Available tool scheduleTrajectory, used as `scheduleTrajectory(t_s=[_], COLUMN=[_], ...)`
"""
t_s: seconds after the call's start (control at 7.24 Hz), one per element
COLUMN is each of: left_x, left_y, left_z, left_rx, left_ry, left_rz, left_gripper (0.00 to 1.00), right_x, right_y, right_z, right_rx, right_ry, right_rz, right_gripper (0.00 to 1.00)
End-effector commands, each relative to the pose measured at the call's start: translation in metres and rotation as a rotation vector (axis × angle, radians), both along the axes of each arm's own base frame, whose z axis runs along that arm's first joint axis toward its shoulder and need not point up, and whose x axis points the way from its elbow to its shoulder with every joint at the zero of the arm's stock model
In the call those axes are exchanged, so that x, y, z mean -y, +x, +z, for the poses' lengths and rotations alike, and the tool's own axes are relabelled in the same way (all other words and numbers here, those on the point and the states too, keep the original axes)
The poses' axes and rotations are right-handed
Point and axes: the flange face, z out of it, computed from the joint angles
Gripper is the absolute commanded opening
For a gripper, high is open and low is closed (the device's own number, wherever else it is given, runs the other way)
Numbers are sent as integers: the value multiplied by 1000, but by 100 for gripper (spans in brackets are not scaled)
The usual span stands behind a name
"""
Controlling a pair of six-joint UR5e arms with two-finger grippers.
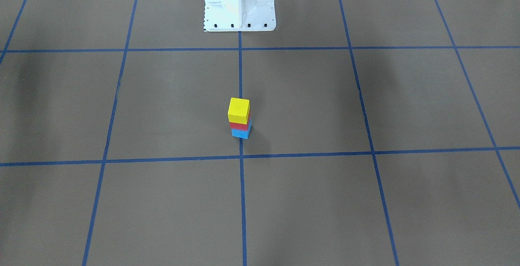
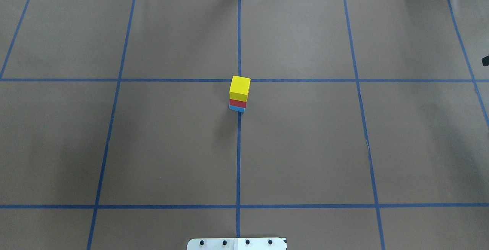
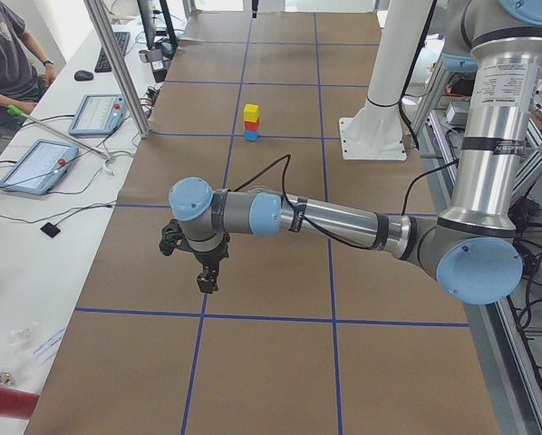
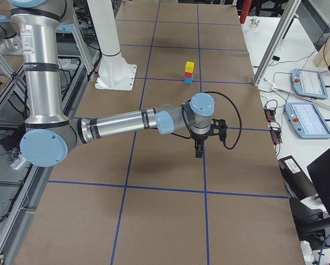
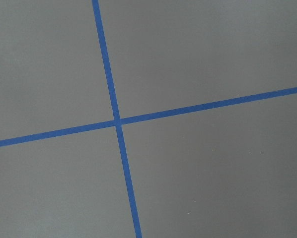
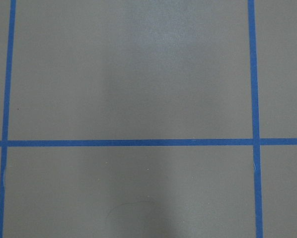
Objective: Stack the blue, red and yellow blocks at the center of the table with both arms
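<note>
Stack is seen complete: blue block (image 2: 236,108) at bottom on the table (image 2: 153,147), red block (image 2: 237,103) on it, yellow block (image 2: 240,88) on top. It sits on the centre tape line (image 2: 238,158), just robot-side of a crossing. The task is judged done or nearly so.

Left gripper (image 3: 203,276) is held low over bare table, well apart from the stack, and is seen in the left side view only, so finger state cannot be told. Right gripper (image 4: 198,150) is likewise well apart and seen in the right side view only; finger state cannot be told. Nothing is seen held by either.

Risks, as judged:
- The tower is narrow and three high, so it could be toppled by any arm sweep routed across centre.
- Block edges look slightly offset in the front view; if real, the yellow block could be slid off by a table jolt.
- Any re-grasp to tidy alignment could knock it over.
</note>
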Motion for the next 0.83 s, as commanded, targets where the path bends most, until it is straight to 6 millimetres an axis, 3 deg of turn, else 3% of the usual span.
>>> scheduleTrajectory(t_s=[0.0, 0.41, 0.69], left_x=[-3, -2, -7], left_y=[-1, 1, 1], left_z=[-16, -27, -42], left_rx=[3, 2, 0], left_ry=[33, 54, 91], left_rz=[-2, 1, 4], left_gripper=[99, 99, 99], right_x=[2, 9, 11], right_y=[3, 2, 8], right_z=[12, 30, 24], right_rx=[-4, -13, 35], right_ry=[-5, -37, -49], right_rz=[-10, -9, 6], right_gripper=[100, 100, 100])
